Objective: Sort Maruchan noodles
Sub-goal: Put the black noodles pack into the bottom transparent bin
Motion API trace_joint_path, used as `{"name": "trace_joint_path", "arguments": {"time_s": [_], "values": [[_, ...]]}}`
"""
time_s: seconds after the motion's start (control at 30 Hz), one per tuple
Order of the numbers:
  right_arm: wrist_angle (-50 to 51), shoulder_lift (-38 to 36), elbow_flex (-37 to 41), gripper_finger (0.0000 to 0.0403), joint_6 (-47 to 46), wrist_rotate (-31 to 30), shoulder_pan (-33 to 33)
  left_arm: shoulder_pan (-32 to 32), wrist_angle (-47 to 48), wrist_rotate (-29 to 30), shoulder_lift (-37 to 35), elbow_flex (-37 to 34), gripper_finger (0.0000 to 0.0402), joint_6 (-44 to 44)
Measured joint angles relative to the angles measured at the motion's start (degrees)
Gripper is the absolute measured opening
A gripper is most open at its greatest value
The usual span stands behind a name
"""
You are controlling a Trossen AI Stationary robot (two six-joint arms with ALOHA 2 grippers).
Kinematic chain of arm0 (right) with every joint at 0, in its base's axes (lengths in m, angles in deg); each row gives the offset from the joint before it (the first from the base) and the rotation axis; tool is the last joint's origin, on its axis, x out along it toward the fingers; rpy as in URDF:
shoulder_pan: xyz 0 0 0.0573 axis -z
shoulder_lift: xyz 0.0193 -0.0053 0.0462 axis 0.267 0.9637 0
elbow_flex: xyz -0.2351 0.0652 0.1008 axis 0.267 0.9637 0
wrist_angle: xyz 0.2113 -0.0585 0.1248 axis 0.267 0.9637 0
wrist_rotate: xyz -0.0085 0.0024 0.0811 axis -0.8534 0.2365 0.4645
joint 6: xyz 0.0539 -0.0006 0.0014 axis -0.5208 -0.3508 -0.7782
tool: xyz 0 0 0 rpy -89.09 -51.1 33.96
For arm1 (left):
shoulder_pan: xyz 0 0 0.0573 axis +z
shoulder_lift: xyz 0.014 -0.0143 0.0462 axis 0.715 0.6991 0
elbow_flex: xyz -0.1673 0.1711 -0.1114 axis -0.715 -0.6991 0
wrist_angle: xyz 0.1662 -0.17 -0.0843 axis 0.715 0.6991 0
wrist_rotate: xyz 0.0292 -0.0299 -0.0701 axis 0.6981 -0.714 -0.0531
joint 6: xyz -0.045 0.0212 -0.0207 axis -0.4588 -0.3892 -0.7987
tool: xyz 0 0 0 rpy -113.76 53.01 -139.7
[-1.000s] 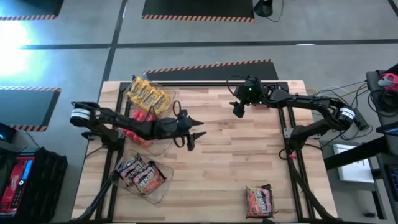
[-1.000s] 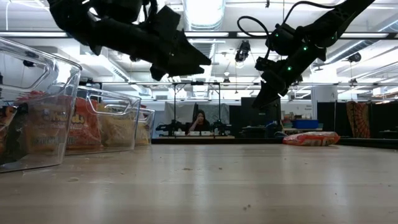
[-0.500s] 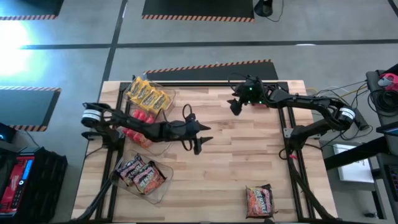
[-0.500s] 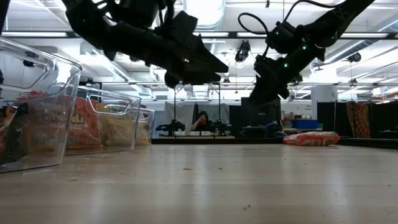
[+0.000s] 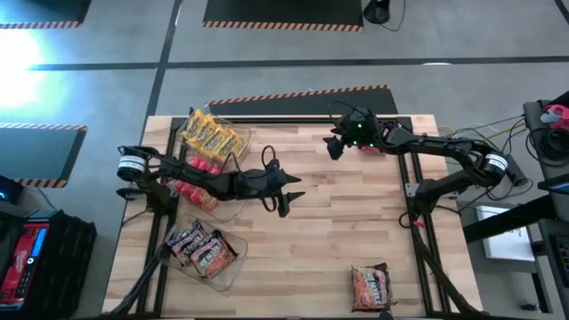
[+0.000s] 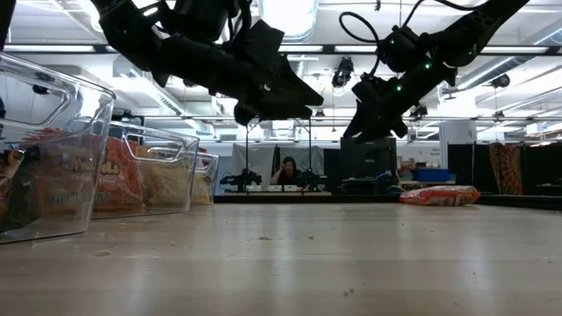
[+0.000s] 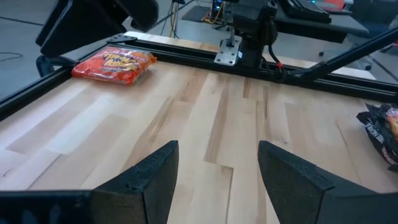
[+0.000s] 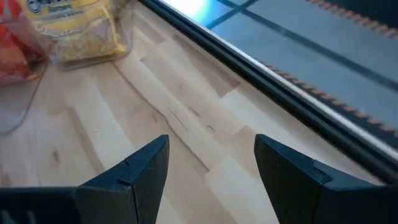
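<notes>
Looking straight down on a wooden table (image 5: 311,222) with two dark arms reaching in from either side. Hovering above the table's middle, the left gripper (image 5: 283,188), fingers (image 7: 152,177) spread apart and holding nothing, bare wood showing between them. Hanging over the far edge of the table, the right gripper (image 5: 336,148), fingers (image 8: 140,171) likewise parted and empty. Both raised well clear of the tabletop when seen from table height.

Sitting along the left side, three clear bins. Holding yellow noodles (image 5: 212,135), the far bin (image 5: 233,153). Holding red noodles (image 5: 197,178), the middle bin (image 5: 233,212), partly hidden beneath the left arm. Holding dark noodles (image 5: 202,246), the near bin (image 5: 227,280).

Lying loose on the near right part of the table, one orange packet (image 5: 372,285), well apart from both grippers and from the bins, near the table's front edge. Showing in the left wrist view as a packet at the right edge.

Sitting far off in the room behind the table, a person (image 6: 287,170), too small to tell more.
</notes>
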Motion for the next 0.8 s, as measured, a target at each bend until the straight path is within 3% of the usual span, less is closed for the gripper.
{"name": "trace_joint_path", "arguments": {"time_s": [0.23,0.53,0.6,0.73,0.8], "values": [[1.6,0.0,0.0,0.0224,-10.5,0.3,0.0,0.9,0.6,-0.3,0.0,0.0,0.0203,0.7],[0.8,0.0,-0.1,0.0224,-14.9,1.2,0.0,0.4,0.6,-0.5,0.0,-0.1,0.0203,0.5],[1.8,0.0,-0.1,0.0224,-19.8,4.9,0.0,0.1,0.6,-0.8,0.0,-0.1,0.0203,-0.7],[4.1,0.0,-0.1,0.0224,-30.5,21.7,-0.5,-0.5,0.6,-5.6,0.0,-0.1,0.0203,-1.6],[4.1,-0.1,-0.1,0.0224,-33.0,26.3,-2.7,-0.7,0.7,-7.7,0.0,-0.1,0.0203,-1.6]]}}
